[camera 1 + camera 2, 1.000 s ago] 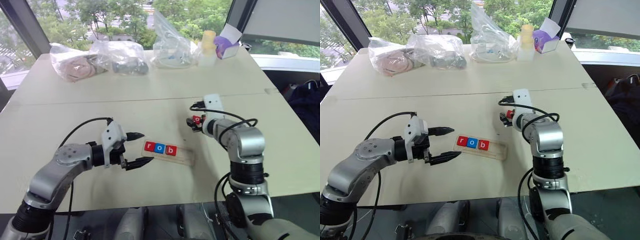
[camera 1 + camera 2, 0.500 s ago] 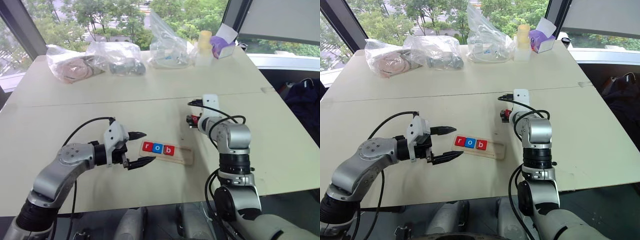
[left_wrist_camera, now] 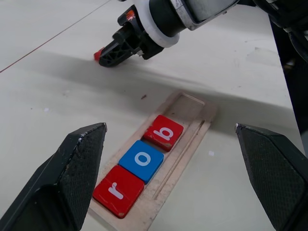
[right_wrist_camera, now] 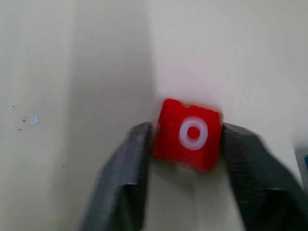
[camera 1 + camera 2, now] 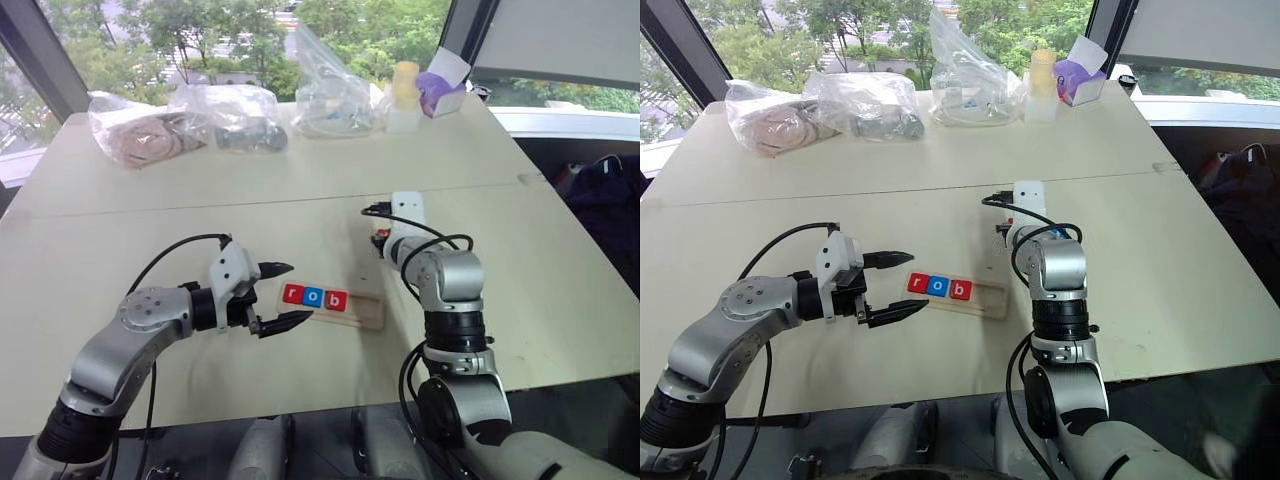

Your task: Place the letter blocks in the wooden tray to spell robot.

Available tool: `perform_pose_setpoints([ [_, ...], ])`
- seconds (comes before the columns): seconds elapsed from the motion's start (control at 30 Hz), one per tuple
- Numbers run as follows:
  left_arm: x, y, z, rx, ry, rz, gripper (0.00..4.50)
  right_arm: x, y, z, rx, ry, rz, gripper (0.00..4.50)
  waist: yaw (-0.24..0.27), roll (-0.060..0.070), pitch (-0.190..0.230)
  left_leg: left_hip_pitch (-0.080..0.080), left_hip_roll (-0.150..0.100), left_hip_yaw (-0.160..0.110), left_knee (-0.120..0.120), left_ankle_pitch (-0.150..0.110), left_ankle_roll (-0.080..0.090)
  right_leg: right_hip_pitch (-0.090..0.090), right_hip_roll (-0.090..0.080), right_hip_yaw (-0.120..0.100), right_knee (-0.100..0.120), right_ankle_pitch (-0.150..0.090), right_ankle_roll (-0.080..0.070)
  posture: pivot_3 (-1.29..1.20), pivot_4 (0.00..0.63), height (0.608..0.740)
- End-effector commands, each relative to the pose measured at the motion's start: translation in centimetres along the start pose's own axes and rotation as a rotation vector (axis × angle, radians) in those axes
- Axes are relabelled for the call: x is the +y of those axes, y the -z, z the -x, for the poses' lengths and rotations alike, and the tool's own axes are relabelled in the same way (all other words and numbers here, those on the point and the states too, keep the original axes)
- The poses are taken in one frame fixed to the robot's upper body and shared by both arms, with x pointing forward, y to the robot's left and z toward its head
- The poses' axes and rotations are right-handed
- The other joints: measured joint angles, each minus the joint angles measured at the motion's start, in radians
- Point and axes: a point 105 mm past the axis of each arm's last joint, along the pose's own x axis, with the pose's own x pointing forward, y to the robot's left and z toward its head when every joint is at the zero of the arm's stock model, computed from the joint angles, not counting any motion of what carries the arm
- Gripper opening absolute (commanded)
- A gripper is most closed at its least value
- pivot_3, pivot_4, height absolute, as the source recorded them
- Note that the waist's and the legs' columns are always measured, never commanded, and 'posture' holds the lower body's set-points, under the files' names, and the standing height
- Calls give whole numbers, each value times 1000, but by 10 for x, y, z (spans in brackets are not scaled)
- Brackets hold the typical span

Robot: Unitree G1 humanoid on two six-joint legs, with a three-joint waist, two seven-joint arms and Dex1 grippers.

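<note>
right gripper (image 4: 187,139) fingers clamped on red "o" block (image 4: 189,133), left gripper (image 5: 277,297) fingers wide open beside wooden tray (image 5: 366,313), r-o-b already in

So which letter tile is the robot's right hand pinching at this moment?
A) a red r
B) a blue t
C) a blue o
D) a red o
D: in the right wrist view the right hand has its two fingers closed on either side of a red tile with a white o, while the r, o and b tiles already sit in the wooden tray.
</note>
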Motion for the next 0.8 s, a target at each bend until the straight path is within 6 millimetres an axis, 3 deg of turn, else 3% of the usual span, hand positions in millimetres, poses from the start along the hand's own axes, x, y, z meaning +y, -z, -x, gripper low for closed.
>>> perform_pose_setpoints([
  [0.03, 1, -6, 0, -23, -5, -30, 4500, 8, 13, -4, 48, -28, 33, 1149, -5, 0, 0, 0, 0, 0, 0, 0, 0, 0, 0, 0, 0, 0, 0, 0, 150, 740],
  [0.1, 0, -5, 0, -24, 5, -26, 4500, -5, 9, 5, 31, -9, 67, 1149, -4, 0, 0, 1, 0, 0, 0, 0, 0, 0, 0, 0, 0, 0, 0, 0, 150, 740],
  [0.2, -4, -4, -1, -27, 37, -14, 4500, -28, 10, 35, 35, -15, 92, 1149, 11, 1, 0, 0, 0, -1, -1, 0, 0, 0, 0, 0, 0, 0, 0, 0, 150, 740],
  [0.37, -9, -1, 0, -18, 84, -10, 4500, -40, 34, 74, 40, -88, 123, 1149, 25, 1, 0, -3, -1, -1, 0, 0, 1, -1, -1, -1, -2, -1, 0, 0, 150, 740],
  [0.5, -5, 0, 7, -12, 120, -17, 4500, -55, 76, 106, 65, -98, 136, 1149, 27, 1, 0, -3, 0, -1, 0, 0, 1, 0, -1, -1, -3, -4, -1, 0, 150, 740],
  [0.73, -4, 3, 14, 2, 174, -23, 4500, -63, 91, 115, 87, -66, 113, 1149, 25, 0, 0, -3, 0, -1, 1, 0, 1, 0, -2, -1, -3, -5, -1, 0, 150, 740],
  [0.8, -2, 3, 14, 9, 184, -30, 4500, -60, 87, 115, 76, -85, 109, 2175, 27, 0, 0, -3, 0, -1, 1, 0, 1, 0, -2, -1, -3, -4, -2, 0, 150, 740],
])
